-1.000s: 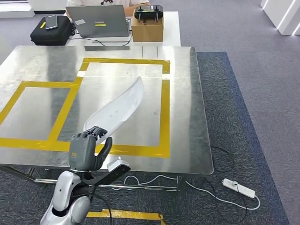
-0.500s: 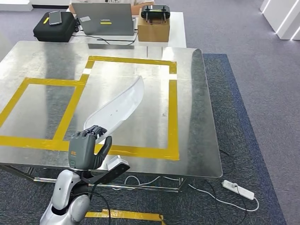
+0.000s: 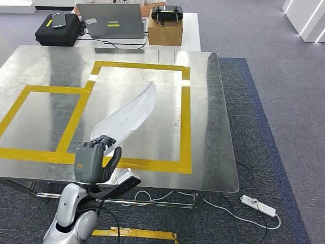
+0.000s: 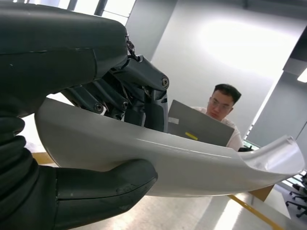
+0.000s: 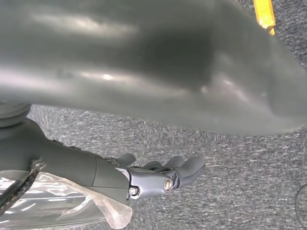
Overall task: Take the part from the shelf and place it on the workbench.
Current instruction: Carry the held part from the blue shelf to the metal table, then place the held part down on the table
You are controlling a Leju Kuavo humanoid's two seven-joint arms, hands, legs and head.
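Left hand [image 3: 92,161]: clasped around the near end of the part [image 3: 126,118], dark fingers over its upper face, thumb [image 4: 105,191] beneath, as the left wrist view shows.

Part: long, pale, curved panel; carried above the tabletop [image 3: 215,152], its far end reaching over the right-hand square of yellow tape [image 3: 186,122]. Contact with the surface cannot be told.

Right hand [image 5: 159,179]: hanging over grey carpet, fingers stretched out, holding nothing.

Step in hand: holding the panel up, placing not yet begun.

Next move, by judgement: lower the panel flat within the taped square, then loosen the fingers and draw the hand clear.

Beyond: laptop [image 3: 111,21], cardboard box [image 3: 164,31], seated person [image 4: 221,112].
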